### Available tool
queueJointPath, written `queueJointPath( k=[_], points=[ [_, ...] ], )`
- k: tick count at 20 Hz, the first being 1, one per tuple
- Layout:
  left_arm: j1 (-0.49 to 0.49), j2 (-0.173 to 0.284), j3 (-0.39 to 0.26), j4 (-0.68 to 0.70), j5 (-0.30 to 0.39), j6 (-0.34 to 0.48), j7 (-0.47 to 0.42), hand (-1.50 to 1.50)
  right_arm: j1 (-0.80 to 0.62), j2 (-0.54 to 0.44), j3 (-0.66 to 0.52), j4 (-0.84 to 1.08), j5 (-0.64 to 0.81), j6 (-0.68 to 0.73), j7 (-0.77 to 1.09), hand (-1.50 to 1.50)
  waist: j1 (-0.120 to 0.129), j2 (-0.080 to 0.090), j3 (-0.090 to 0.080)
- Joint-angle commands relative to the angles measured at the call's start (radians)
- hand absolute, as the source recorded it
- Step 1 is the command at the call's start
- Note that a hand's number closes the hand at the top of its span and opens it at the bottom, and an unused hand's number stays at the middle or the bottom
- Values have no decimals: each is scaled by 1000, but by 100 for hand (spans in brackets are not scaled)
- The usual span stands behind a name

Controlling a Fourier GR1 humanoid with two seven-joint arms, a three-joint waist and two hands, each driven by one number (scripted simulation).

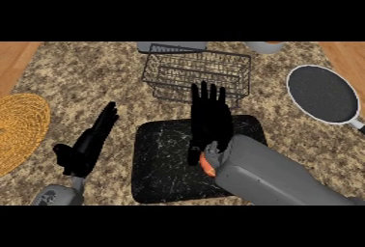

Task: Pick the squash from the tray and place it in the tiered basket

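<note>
- Fingers (207, 94) of the right hand (210, 120) are being held straight and slightly spread over the black tray (164, 159), tips pointing toward the wire tiered basket (196, 72); nothing is being pinched.
- Squash (206, 165), judged from an orange sliver, is being shown on the tray beneath the right wrist, largely covered by the grey forearm (271, 178).
- Left hand (89, 142) is being kept open at the tray's left, fingers up, at rest over the speckled counter (92, 72).
- Risk, as a judgement: the squash may be being overshot, since the palm is lying ahead of it; curling from this position could close on nothing or nudge the squash off the tray.
- Hidden: the squash's shape and orientation, and whether it is being touched by the wrist, cannot be told.
- Cut off: the basket's far rim, 2 pale objects beyond it, the woven yellow mat (21, 130) and the handle of the dark pan (322, 94) are being clipped by the view's edges.
</note>
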Motion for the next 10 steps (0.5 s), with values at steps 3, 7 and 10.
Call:
queueJointPath(
  k=[3,7,10],
  points=[
    [-6,-14,-11,1,-14,5,5,0,47,38,-3,47,11,103,267,-150,-2,10,3],
    [19,-2,-6,-6,-15,-8,-15,0,134,14,-20,4,20,79,242,-150,0,13,5],
    [10,4,7,-9,-3,-23,-11,0,154,83,-17,49,85,19,236,-150,15,18,5]
  ],
)
